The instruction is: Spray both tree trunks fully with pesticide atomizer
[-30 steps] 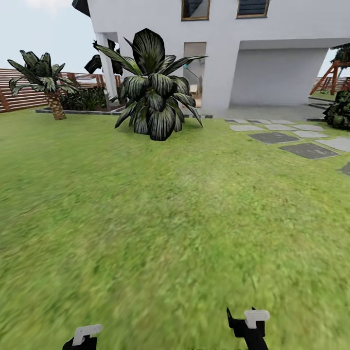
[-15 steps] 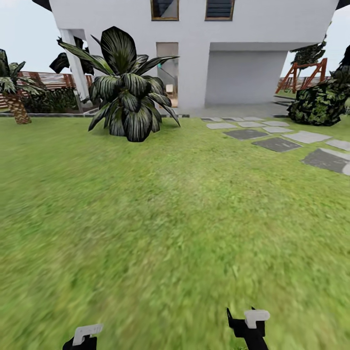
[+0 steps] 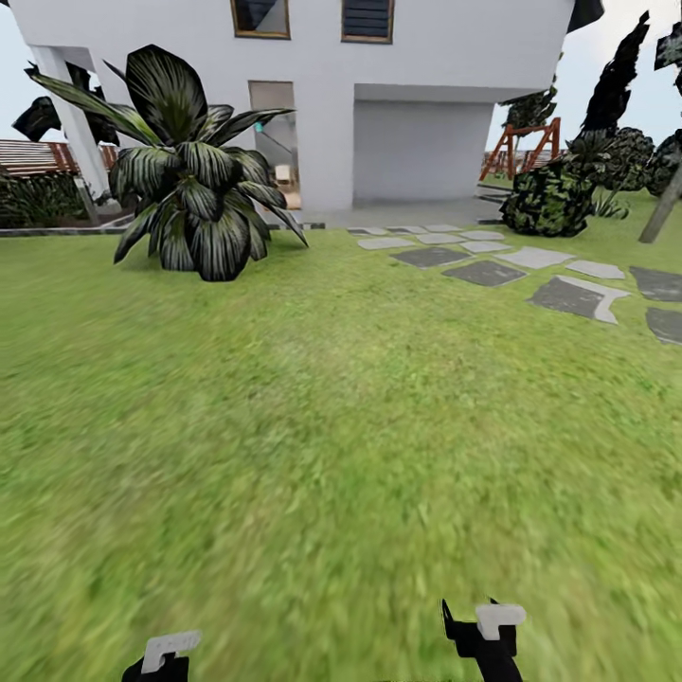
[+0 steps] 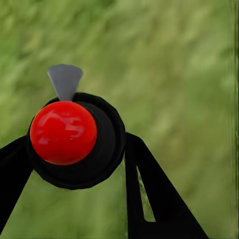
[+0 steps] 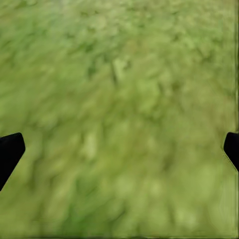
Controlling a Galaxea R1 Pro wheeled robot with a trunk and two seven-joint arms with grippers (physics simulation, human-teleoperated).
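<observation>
- Where the robot stands in the garden, the floor (image 3: 341, 426) is the biggest thing in sight: blurry, mottled green grass running from the arms out to the buildings.
- A white house (image 3: 426, 57) rises at the far edge of the lawn, with a recessed grey bay in its wall.
- A broad-leaved dark plant (image 3: 189, 189) grows on the grass at the left, in front of the house.
- Grey stepping stones (image 3: 568, 296) lie in a scattered trail across the right side of the lawn.
- A round dark bush (image 3: 549, 199) sits beyond the stones, and a leaning grey tree trunk (image 3: 665, 204) cuts the head view's right edge.
- A stretch of brown slatted fence (image 3: 33, 156) shows at the far left.
- The left gripper (image 3: 161, 658) hangs low over the grass. In the left wrist view its black fingers (image 4: 149, 189) press against both sides of the pesticide atomizer (image 4: 69, 134), a black round body with a glossy red cap and a grey nozzle tip, held above the grass.
- The right gripper (image 3: 483, 630) is empty, its fingers (image 5: 10, 152) spread wide apart over bare grass.
</observation>
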